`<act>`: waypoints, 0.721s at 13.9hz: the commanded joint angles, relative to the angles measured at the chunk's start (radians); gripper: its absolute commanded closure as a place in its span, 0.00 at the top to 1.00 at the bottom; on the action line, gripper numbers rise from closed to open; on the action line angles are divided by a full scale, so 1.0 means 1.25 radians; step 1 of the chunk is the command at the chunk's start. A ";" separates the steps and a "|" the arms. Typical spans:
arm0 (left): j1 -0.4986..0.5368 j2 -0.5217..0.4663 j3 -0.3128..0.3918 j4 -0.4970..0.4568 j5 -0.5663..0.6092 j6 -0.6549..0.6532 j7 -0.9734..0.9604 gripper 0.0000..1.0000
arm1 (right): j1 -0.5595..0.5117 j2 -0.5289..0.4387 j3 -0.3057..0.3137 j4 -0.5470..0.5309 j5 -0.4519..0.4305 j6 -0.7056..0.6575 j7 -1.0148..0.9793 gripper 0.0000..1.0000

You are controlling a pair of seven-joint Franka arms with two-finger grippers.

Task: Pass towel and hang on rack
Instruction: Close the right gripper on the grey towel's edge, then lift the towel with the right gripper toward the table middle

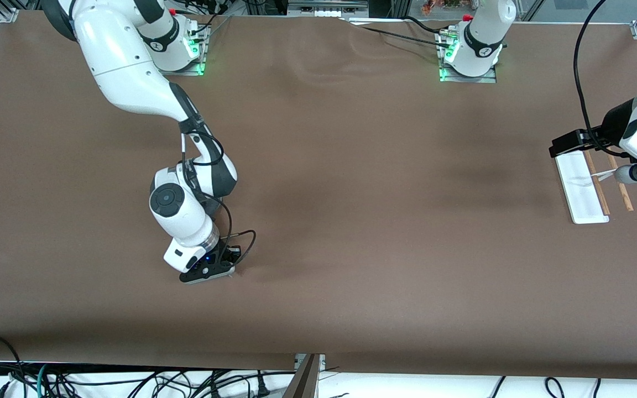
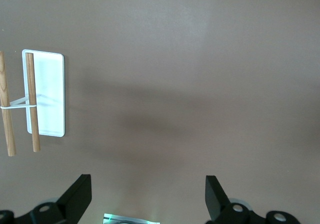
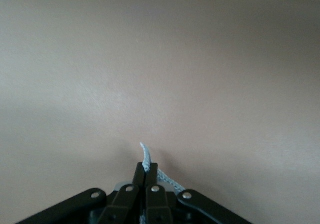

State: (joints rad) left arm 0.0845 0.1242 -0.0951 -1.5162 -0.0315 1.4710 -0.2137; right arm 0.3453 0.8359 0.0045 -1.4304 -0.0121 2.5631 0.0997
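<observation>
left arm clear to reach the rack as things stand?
Probably yes. The left gripper hangs open over the table beside the rack, whose rods are joined by a thin white strip, with nothing between gripper and rack. The towel is pinched in the right gripper.

- The front view is evenly and brightly lit from overhead; no glare is seen on the matte brown table (image 1: 351, 182).
- Soft, diffuse shadows are cast under the right arm (image 1: 186, 204), spreading toward 4 o'clock, and a faint dark band lies at 9 o'clock of the rack (image 1: 584, 188).
- Green lamp glow is seen at both arm bases.
- The front view is sharp; slight bowing of the table edge is seen at 6 o'clock.
- In the left wrist view a broad blurred shadow is spread across the centre; the rack (image 2: 47, 93) is rendered crisply.
- The right wrist view is softer and warmer, darkening toward 12 o'clock; the towel (image 3: 146, 158) trim is resolved.
</observation>
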 commanded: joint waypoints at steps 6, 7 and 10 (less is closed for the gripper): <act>0.006 -0.020 -0.002 -0.015 -0.013 -0.005 0.015 1.00 | 0.005 -0.187 -0.001 0.033 0.045 -0.282 0.028 0.00; 0.006 -0.020 -0.001 -0.015 -0.013 -0.005 0.015 1.00 | 0.005 -0.207 -0.001 0.033 0.068 -0.304 0.063 0.00; 0.006 -0.020 -0.001 -0.015 -0.013 -0.005 0.015 1.00 | 0.006 -0.265 0.032 0.033 0.073 -0.374 0.176 0.00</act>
State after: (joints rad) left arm 0.0845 0.1242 -0.0951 -1.5162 -0.0315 1.4710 -0.2137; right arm 0.3476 0.5598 0.0166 -1.3735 0.0641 2.1383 0.2293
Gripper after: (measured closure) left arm 0.000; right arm 0.982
